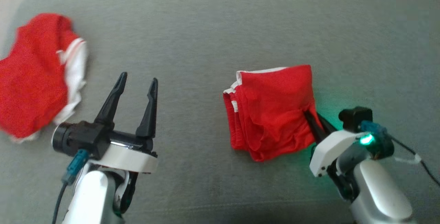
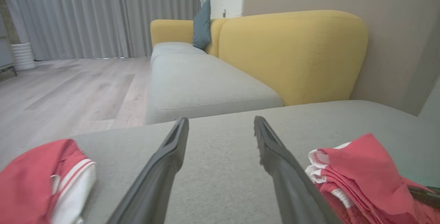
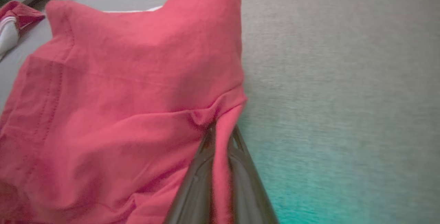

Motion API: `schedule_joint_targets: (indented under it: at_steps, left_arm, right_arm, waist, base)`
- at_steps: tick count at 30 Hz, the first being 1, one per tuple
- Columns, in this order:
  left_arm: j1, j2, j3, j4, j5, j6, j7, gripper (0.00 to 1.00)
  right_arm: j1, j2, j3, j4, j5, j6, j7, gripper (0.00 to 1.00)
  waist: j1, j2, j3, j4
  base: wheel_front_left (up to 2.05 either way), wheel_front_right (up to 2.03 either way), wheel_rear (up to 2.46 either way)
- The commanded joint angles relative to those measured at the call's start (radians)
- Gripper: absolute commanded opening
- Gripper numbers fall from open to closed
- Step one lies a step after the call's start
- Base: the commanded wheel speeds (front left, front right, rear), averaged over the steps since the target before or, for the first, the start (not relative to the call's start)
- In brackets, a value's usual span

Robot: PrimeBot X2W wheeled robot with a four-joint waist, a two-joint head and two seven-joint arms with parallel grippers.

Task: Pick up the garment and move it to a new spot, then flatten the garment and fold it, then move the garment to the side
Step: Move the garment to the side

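Clamped tight with the right gripper [image 1: 311,121] on a raised ridge of cloth at the nearest edge of the folded red garment [image 1: 271,110], with both fingers [image 3: 196,182] pressed together and fabric caught between. Lies flat on the grey cushion [image 1: 206,28], spreading ahead and to the left of that gripper. Folded into a blocky bundle, nearly as wide as deep, so no clear long axis to call. Stacked, white-trimmed edges turned away from the right gripper and toward the left one; smooth folded side toward the pinch. Spread wide and holding nothing at the left gripper [image 1: 138,79], well apart from the garment off to its right. Beyond its left side, a crumpled second red-and-white garment [image 1: 31,76].
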Motion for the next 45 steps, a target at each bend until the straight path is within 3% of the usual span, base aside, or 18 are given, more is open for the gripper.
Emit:
schedule_joint_targets:
  at_steps: [1,7,18,34,45]
  left_arm:
    - [-0.037,0.019,0.027,-0.045,0.011,-0.006,-0.012,1.0]
    - [-0.084,0.042,-0.016,-0.084,0.022,-0.029,-0.012,1.0]
    - [-0.17,0.084,-0.097,-0.157,0.033,-0.048,0.01,1.0]
    - [-0.229,0.133,-0.114,-0.238,0.023,-0.051,0.031,1.0]
    - [-0.243,0.143,-0.128,-0.233,0.024,-0.051,0.022,1.0]
  right_arm:
    - [-0.058,-0.014,0.029,-0.043,-0.007,-0.001,-0.004,0.0]
    - [-0.138,-0.045,0.036,-0.043,-0.004,-0.001,-0.03,0.0]
    - [-0.283,-0.115,-0.045,-0.013,-0.023,-0.001,-0.089,0.0]
    - [-0.284,-0.241,-0.264,-0.258,-0.094,-0.001,0.033,0.0]
    - [-0.239,-0.228,-0.346,-0.346,-0.134,-0.001,0.132,0.0]
  waist:
    - [0.0,0.0,0.04,-0.085]
    - [0.0,0.0,0.131,-0.22]
    - [0.0,0.0,0.265,-0.342]
    - [0.0,0.0,0.356,-0.34]
    - [0.0,0.0,0.386,-0.318]
  base:
    - [0.0,0.0,0.0]
    - [0.0,0.0,0.0]
    - [0.0,0.0,0.0]
    - [0.0,0.0,0.0]
    - [0.0,0.0,0.0]
